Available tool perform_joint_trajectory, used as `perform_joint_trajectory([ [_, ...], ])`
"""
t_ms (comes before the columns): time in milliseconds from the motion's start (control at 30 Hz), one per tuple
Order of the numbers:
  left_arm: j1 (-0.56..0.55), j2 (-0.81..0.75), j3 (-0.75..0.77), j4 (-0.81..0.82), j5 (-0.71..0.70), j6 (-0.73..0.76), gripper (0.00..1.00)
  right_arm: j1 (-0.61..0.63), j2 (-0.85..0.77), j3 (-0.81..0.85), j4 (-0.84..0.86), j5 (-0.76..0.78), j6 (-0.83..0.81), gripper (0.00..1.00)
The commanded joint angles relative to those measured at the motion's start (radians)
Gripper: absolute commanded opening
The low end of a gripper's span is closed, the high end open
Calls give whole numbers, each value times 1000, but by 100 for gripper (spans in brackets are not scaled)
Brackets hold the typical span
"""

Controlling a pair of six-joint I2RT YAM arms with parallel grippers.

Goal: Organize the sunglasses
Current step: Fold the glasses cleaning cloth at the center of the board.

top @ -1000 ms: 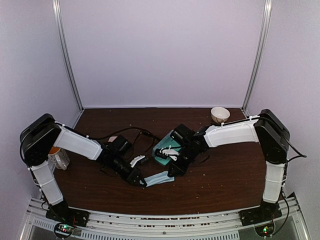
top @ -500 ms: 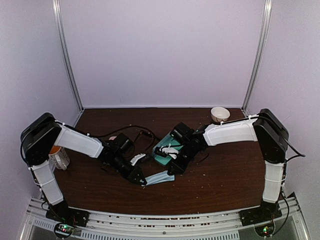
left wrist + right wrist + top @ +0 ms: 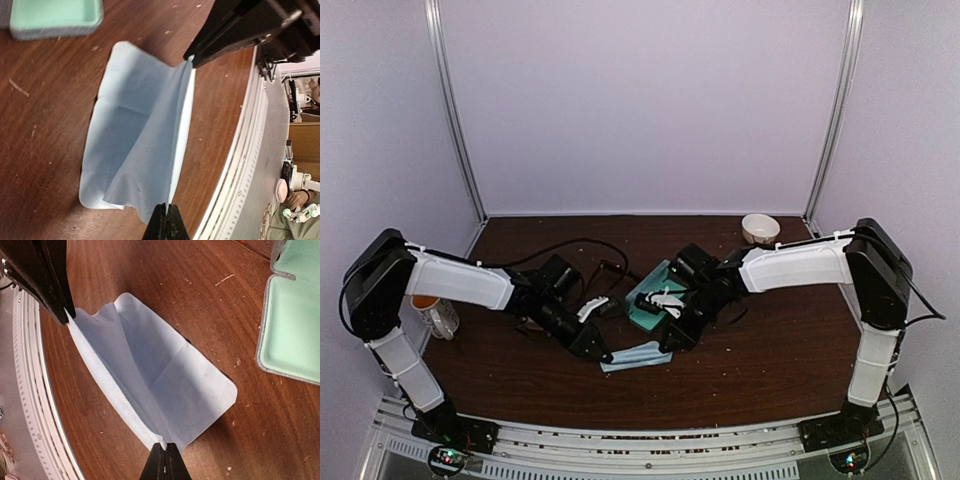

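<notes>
Left gripper (image 3: 167, 226) and right gripper (image 3: 164, 459), jaws pinched shut on opposite corners of a creased light-blue cloth (image 3: 135, 145) on the brown table (image 3: 210, 295) beside an open green-lined case (image 3: 295, 315); the sunglasses (image 3: 610, 268) show, if at all, only as a thin dark wire loop left of the case, too small to detail.

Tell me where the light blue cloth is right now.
In the top view the cloth is at the near middle of the table, pinched between the left fingers and right fingers, just in front of the open mint-lined case.
</notes>
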Motion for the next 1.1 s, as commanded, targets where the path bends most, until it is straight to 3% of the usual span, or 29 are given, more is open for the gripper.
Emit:
perform_joint_trajectory([
  [0, -27, -62, -22, -27, 26, 8, 0, 12, -98, -87, 42, -25, 38, 0],
  [300, -136, -81, -66, 18, -17, -75, 0, 90, -175, -219, 138, -52, 98, 0],
  [533, -191, -126, -144, 115, -21, -221, 0, 134, -176, -266, 184, -1, 135, 0],
  [1067, -151, -14, -62, 73, -43, -157, 0, 127, -150, -192, 152, 97, 120, 0],
])
